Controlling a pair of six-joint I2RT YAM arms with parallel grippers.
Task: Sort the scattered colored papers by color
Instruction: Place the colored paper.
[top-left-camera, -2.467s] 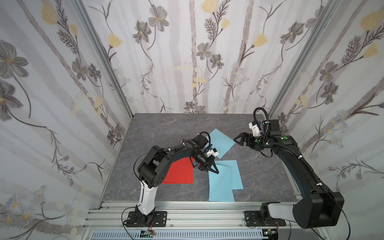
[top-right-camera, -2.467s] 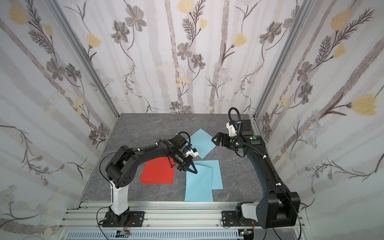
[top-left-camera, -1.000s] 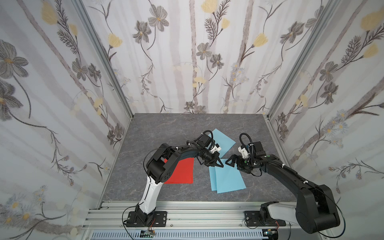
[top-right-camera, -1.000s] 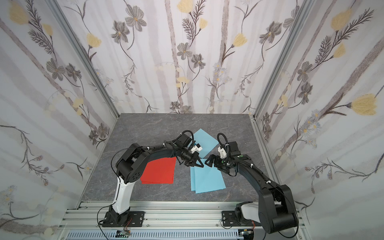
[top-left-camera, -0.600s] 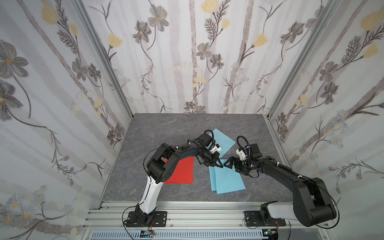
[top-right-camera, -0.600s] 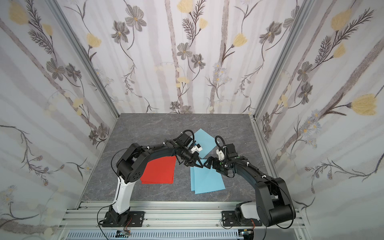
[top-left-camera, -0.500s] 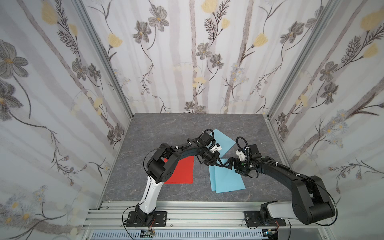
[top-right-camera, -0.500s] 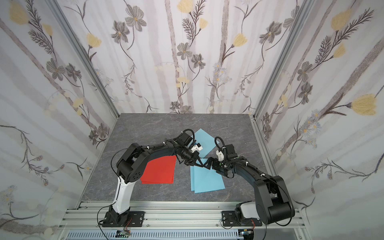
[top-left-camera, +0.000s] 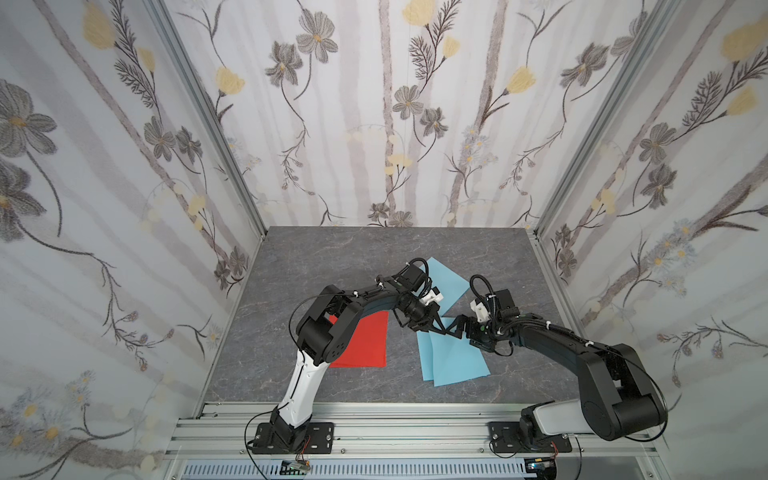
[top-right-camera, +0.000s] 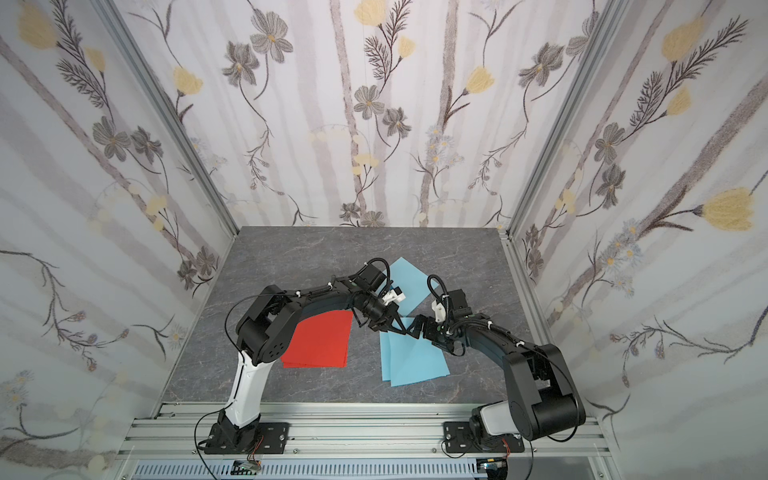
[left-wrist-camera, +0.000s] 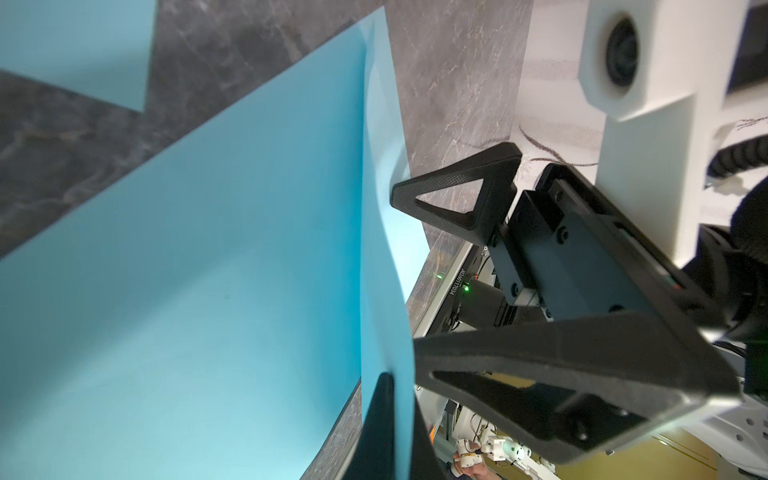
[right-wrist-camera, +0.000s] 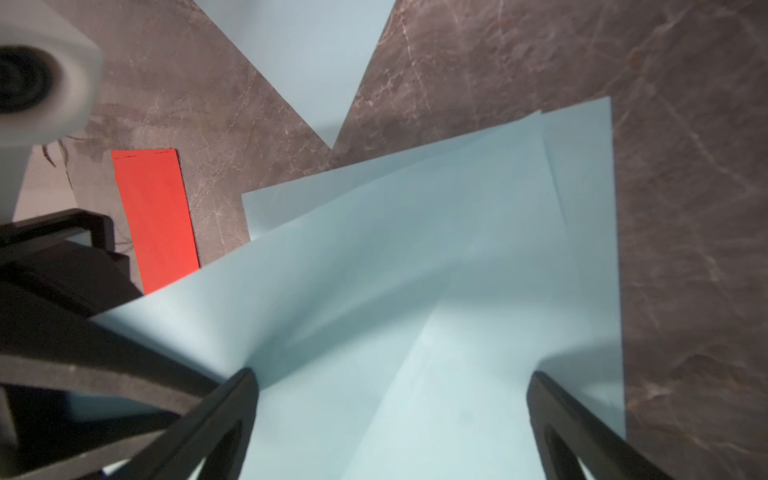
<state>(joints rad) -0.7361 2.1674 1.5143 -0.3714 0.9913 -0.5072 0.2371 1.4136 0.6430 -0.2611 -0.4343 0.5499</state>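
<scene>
Three blue sheets (top-left-camera: 455, 359), one red pile (top-left-camera: 365, 345); left gripper (left-wrist-camera: 401, 365) tight on a blue corner, right gripper (right-wrist-camera: 392, 376) wide.

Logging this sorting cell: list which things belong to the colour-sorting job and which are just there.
Job: stacked flat bright red paper sheets; overlapping flat light blue paper sheets; single flat light blue paper sheet farther back.
Just there: grey marbled tabletop; floral-patterned walls; aluminium base rail.

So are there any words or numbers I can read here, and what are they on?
White code, printed sideways on a black part of the right arm: too small to read.
Blue paper and red paper: plain, no writing.
</scene>
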